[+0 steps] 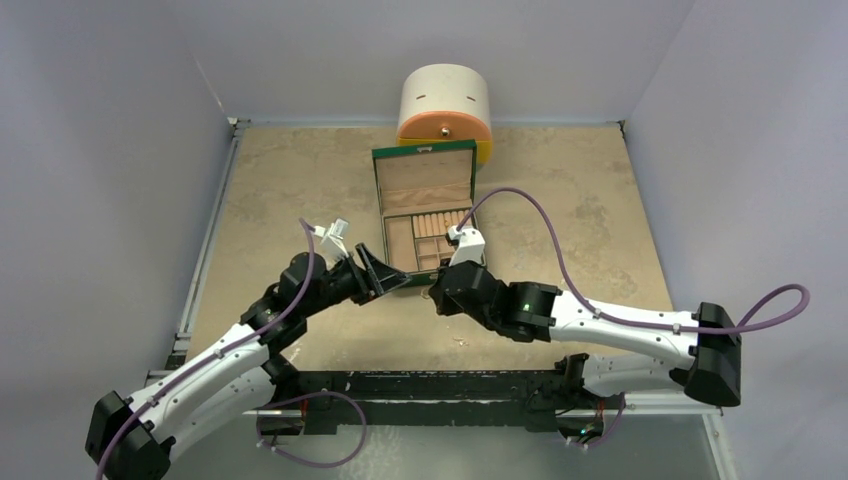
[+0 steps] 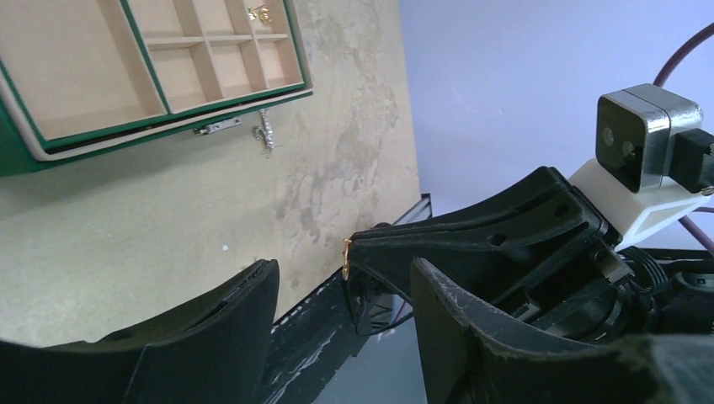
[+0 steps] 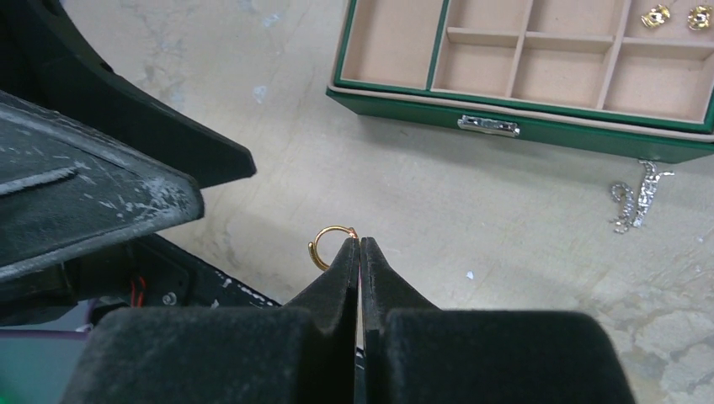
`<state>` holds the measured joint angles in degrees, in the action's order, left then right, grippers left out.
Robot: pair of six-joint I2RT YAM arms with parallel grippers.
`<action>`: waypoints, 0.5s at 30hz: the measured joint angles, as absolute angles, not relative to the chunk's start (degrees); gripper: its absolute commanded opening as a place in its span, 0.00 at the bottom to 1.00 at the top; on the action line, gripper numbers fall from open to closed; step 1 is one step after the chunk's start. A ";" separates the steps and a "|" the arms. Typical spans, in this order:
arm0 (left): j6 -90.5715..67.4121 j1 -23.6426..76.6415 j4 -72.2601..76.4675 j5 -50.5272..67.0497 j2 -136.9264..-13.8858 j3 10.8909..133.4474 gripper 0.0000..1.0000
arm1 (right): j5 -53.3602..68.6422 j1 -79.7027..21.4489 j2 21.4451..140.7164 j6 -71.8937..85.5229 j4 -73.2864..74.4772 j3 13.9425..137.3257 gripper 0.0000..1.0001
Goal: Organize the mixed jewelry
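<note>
Pinching fully shut, the right pincer point(image 3: 360, 246) grips a small gold ring point(image 3: 325, 247) by its edge at the very tips, holding it out in front of the green box point(image 3: 539, 116). The left pincer point(image 2: 343, 273) gapes wide just beside it, with nothing held between its fingers point(image 2: 210, 324). A silvery piece point(image 3: 636, 195) lies on the surface point(image 3: 278, 160) close to the box's front wall, off to one side of the clasp point(image 3: 488, 126). Two gold pieces point(image 3: 675, 15) sit together in one of the box's small compartments. Behind the raised lid stands a white and orange cylinder point(image 1: 445, 105).
</note>
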<state>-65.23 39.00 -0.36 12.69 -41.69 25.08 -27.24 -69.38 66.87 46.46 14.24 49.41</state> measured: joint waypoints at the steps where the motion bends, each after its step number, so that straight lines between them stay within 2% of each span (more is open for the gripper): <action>1: -65.80 39.00 0.71 12.99 -41.74 24.82 0.55 | -27.18 -69.38 66.98 46.41 14.02 49.65 0.00; 15: -68.38 39.00 6.37 15.90 -43.13 22.15 0.37 | -25.34 -69.38 69.67 46.22 11.60 53.52 0.00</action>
<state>-68.38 39.00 6.37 15.90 -43.13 22.15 -25.34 -69.38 69.67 46.22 11.60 53.52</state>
